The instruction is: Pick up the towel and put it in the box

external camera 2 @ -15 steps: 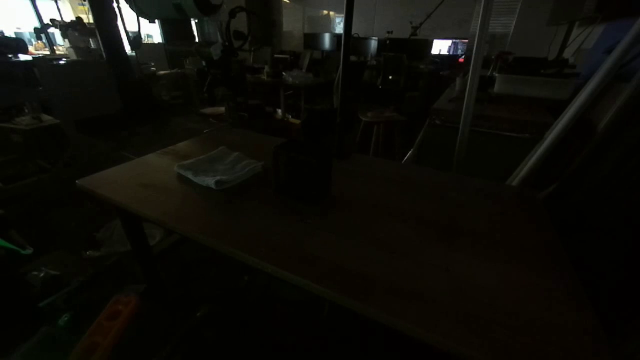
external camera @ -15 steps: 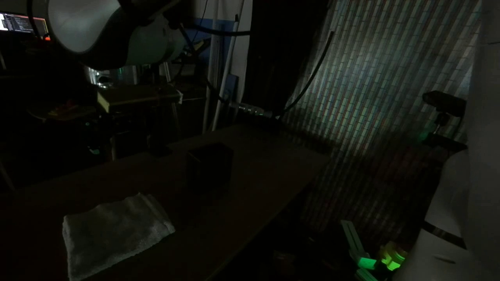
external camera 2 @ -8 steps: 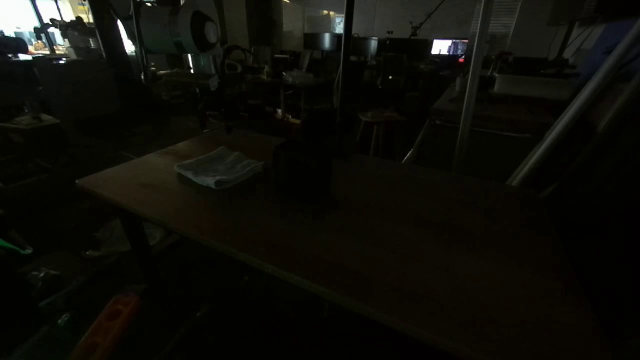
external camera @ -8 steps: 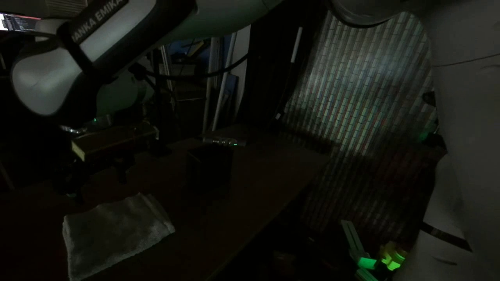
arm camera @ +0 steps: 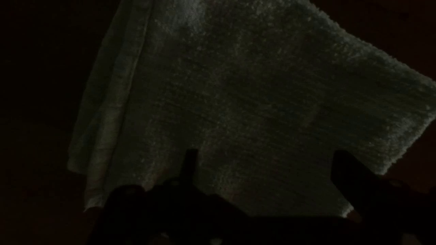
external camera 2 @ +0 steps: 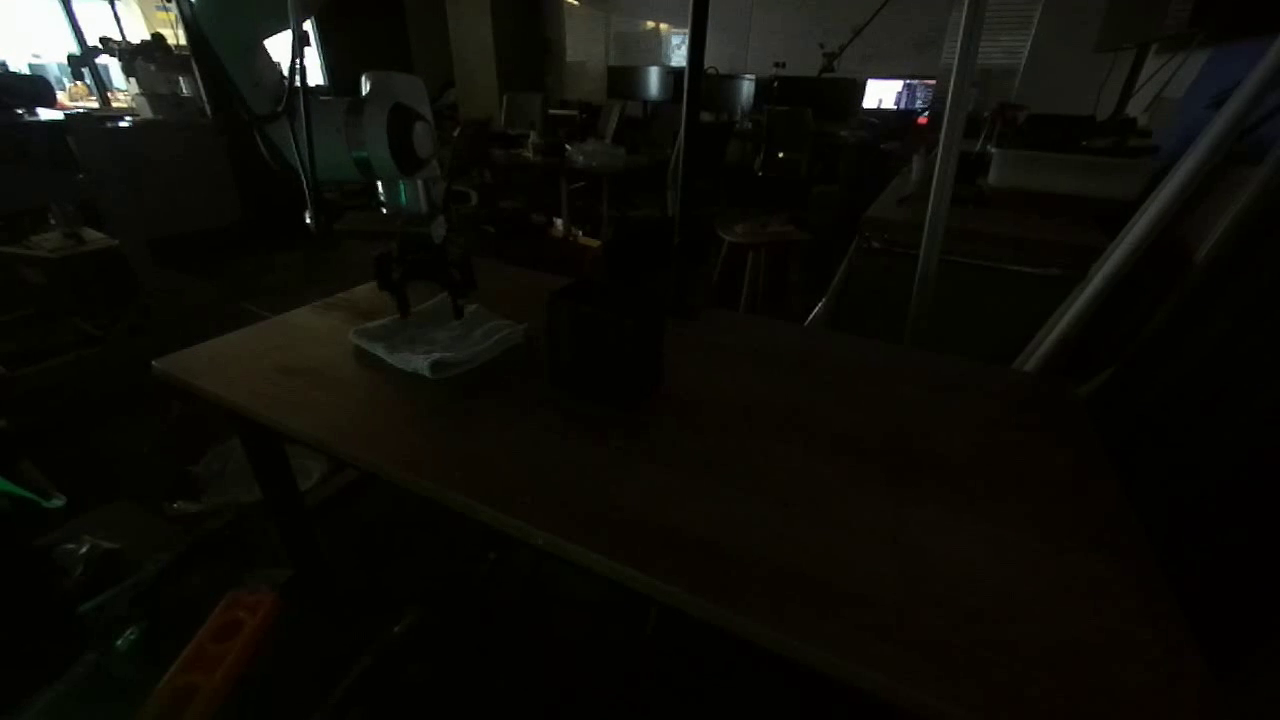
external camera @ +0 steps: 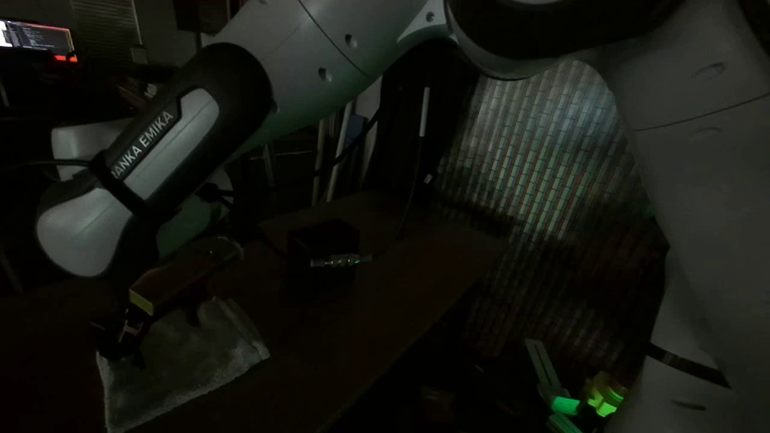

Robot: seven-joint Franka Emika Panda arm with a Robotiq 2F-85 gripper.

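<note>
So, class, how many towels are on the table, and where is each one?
1: the towel lies folded on the table, beside the box and under the open hand. Others may be hidden in the dark.

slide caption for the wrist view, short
Open gripper silhouetted against a folded towel on a dim tabletop.

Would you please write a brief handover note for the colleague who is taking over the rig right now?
Gripper: open, jaws apart over the towel, holding nothing; too dark to tell whether it touches.
Towel: lying folded on the table, outside the box.
Box: standing on the table beside the towel; its inside is too dark to make out.
Done: the gripper is over the towel; no grasp yet.
Left: close on the towel, lift it, carry it to the box, lower it in and release.
</note>
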